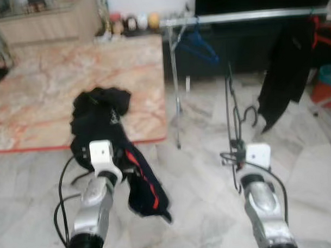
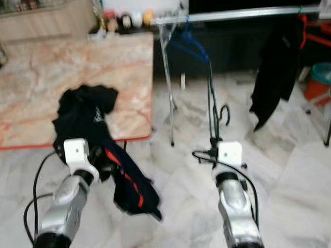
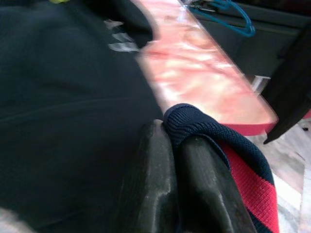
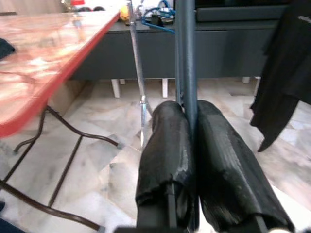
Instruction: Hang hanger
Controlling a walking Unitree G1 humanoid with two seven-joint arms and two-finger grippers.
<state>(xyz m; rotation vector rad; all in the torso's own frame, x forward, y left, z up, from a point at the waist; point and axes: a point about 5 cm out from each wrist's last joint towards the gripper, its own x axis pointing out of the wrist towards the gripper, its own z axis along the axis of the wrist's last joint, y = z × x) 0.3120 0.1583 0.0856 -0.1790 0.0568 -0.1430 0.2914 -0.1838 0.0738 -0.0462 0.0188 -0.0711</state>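
Observation:
My right gripper (image 4: 189, 109) is shut on a thin dark hanger (image 1: 231, 108), held upright above the marble floor with its hook (image 1: 251, 115) curling to the right. The silver clothes rail (image 1: 248, 15) runs across the back, well above and beyond the hanger. On the rail hang a blue hanger (image 1: 198, 44) and a black garment (image 1: 286, 71). My left gripper (image 3: 172, 131) is shut on a dark navy garment with a red stripe (image 1: 100, 123), which drapes off the front edge of the marble table (image 1: 44, 90).
The rail's upright post (image 1: 175, 91) stands beside the table's right edge. A teal and orange bin (image 1: 327, 83) sits at the far right. Bottles and jars (image 1: 132, 22) line the low dark cabinet behind the table. Open marble floor lies between my arms.

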